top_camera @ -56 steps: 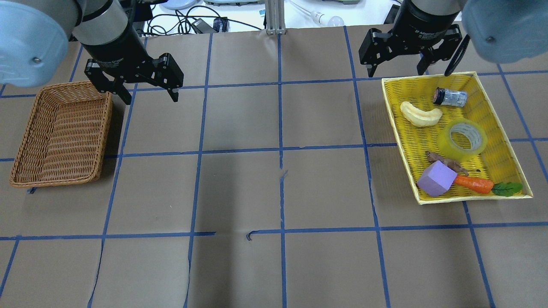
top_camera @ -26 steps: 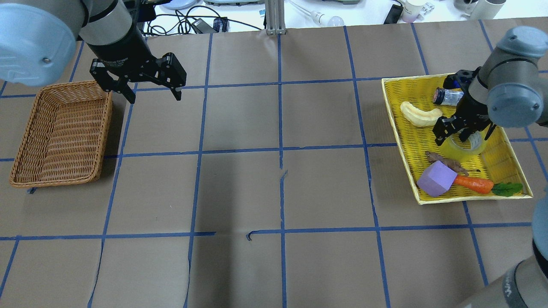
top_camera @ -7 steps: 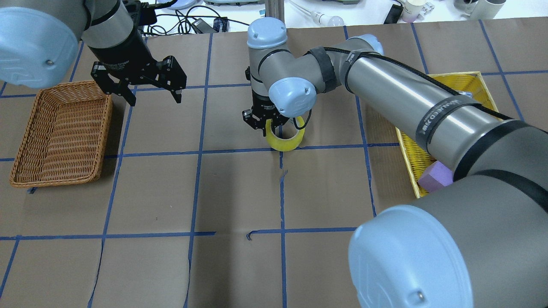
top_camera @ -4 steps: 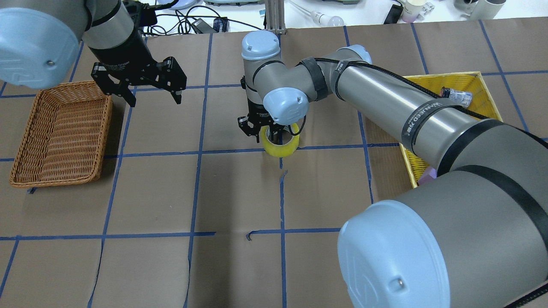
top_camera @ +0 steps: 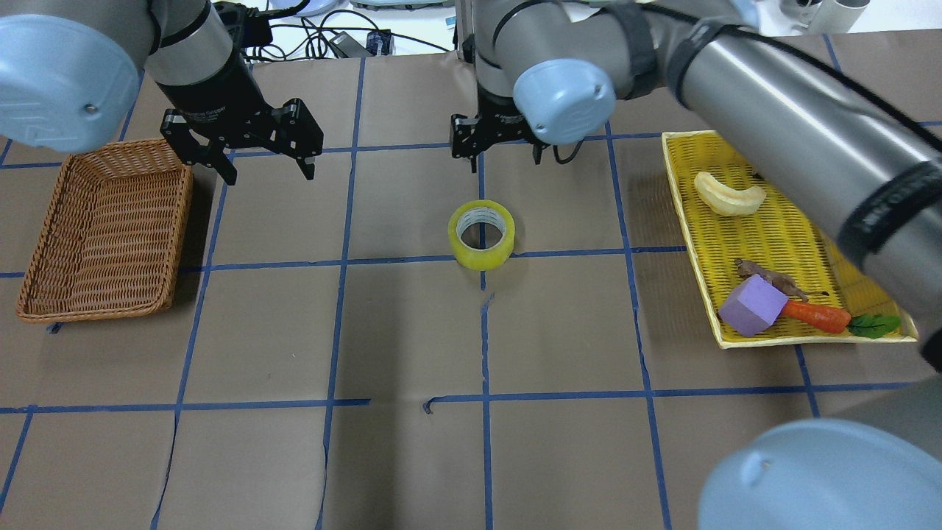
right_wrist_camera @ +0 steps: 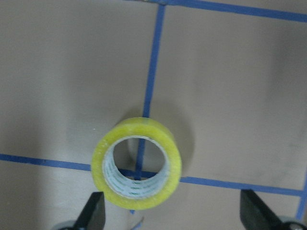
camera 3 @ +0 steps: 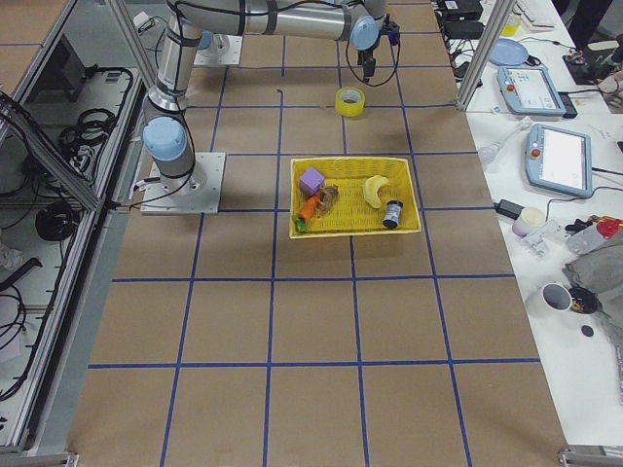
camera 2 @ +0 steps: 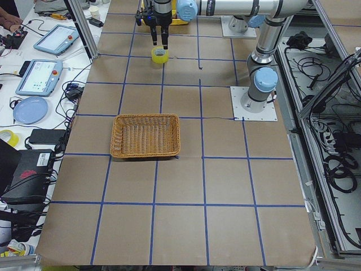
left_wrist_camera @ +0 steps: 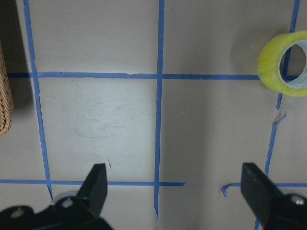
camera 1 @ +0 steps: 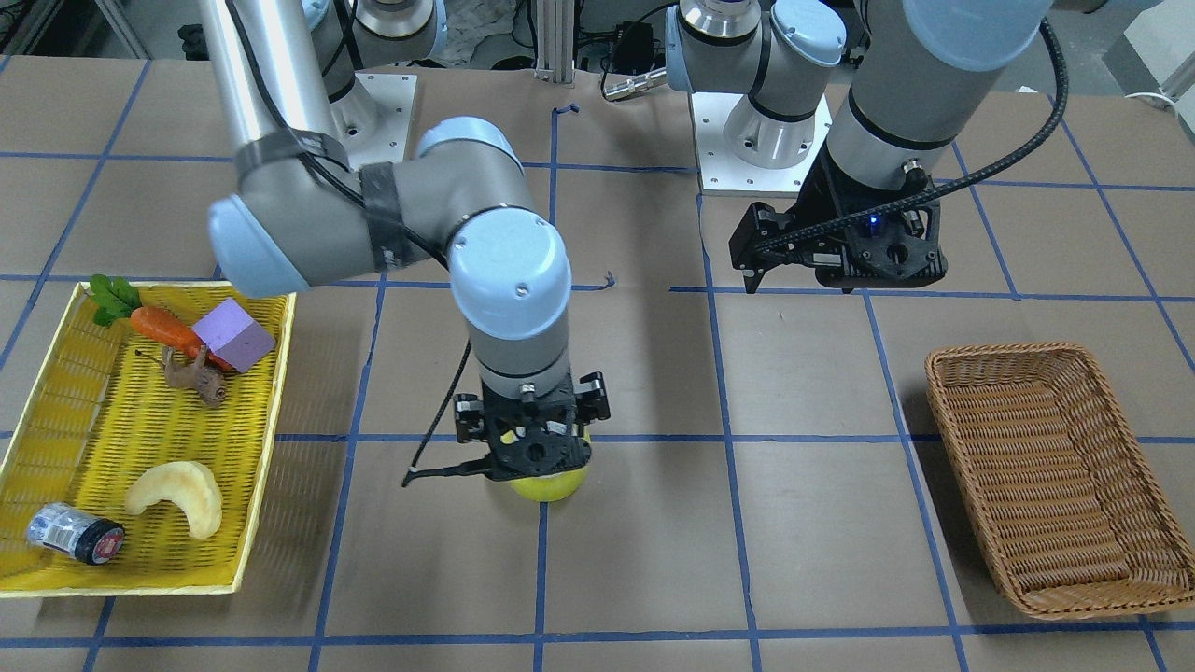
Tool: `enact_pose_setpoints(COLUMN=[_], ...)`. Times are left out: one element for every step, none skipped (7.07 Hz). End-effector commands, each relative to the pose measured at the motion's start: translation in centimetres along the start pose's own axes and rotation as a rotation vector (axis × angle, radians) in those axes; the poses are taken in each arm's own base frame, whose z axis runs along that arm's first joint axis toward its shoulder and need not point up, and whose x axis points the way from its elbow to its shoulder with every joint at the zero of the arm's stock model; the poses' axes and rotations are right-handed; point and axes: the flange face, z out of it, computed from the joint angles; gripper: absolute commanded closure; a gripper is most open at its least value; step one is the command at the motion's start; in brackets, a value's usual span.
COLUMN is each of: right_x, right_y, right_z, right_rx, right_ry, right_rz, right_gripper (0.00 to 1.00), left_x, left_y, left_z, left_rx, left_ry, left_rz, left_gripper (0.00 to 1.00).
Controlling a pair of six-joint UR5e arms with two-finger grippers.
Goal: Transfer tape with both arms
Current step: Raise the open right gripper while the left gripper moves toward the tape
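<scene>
The tape (top_camera: 481, 234) is a yellowish roll with a whitish core. It lies flat on the brown table at the centre, on a blue line crossing. It also shows in the front view (camera 1: 553, 487), the left wrist view (left_wrist_camera: 283, 64) and the right wrist view (right_wrist_camera: 136, 165). My right gripper (top_camera: 506, 158) is open and empty, raised above the tape and a little behind it. My left gripper (top_camera: 270, 173) is open and empty, hovering beside the wicker basket (top_camera: 103, 232), well left of the tape.
A yellow tray (top_camera: 780, 228) at the right holds a pale crescent toy (top_camera: 725, 197), a purple block (top_camera: 751, 305), a carrot (top_camera: 813, 315) and a small jar (camera 1: 75, 534). The right arm spans from the tray side to the centre. Cables lie beyond the far table edge.
The right gripper carried the tape from the yellow tray to the table centre, let it go and rose away from it. The left arm has barely moved.
</scene>
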Motion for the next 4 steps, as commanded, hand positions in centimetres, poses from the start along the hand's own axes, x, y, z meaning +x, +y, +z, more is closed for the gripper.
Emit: enact_pose_setpoints(right_x=[7.9, 10.5, 13.7, 15.1], right_y=[5.0, 7.8, 9.9, 10.9], right_z=[-8.3, -8.8, -10.5, -11.1], right_rx=[0.014, 0.018, 0.052, 0.054], right_ry=[0.018, 0.032, 0.034, 0.033], right_rz=[0.07, 0.08, 0.041, 0.052], right_gripper=[0.0, 0.0, 0.0, 0.0], left_x=[1.8, 3.6, 6.0, 8.2], left_y=[-0.5, -1.1, -1.8, -2.3], left_z=[2.1, 3.4, 4.9, 6.4], left_rx=[-0.02, 0.017, 0.049, 0.057], left_ry=[0.079, 0.093, 0.098, 0.101], left_rz=[-0.04, -0.021, -0.022, -0.03], left_gripper=[0.0, 0.0, 0.0, 0.0])
